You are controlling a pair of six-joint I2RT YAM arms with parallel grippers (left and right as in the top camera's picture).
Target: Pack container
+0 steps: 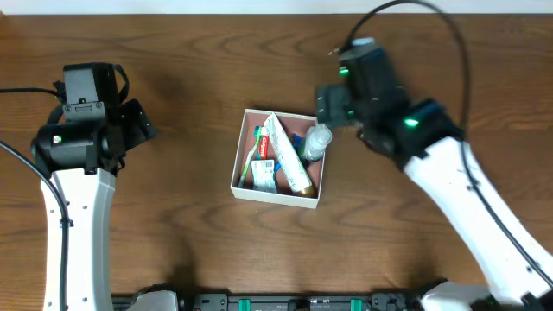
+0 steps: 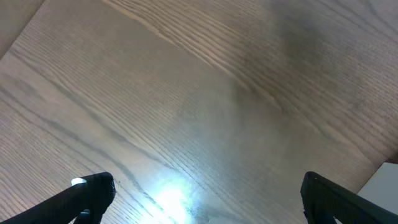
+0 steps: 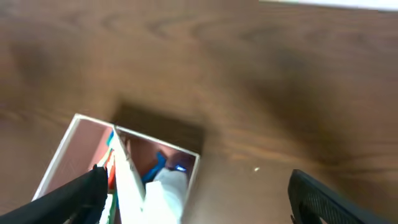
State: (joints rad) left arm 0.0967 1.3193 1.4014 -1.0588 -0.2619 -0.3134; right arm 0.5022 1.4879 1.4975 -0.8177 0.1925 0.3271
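Note:
The container, a shallow square box with white walls and a pinkish inside, sits mid-table. In it lie a white toothpaste tube, a clear small bottle at the right wall and blue-green packets. My right gripper hovers at the box's far right corner, open and empty. The right wrist view shows its fingers wide apart over the container, the tube and the bottle. My left gripper stands open far to the left, with only bare wood between its fingers.
Brown wooden tabletop lies all around the box. The table's far edge runs along the top of the overhead view. A pale corner of something shows at the lower right of the left wrist view.

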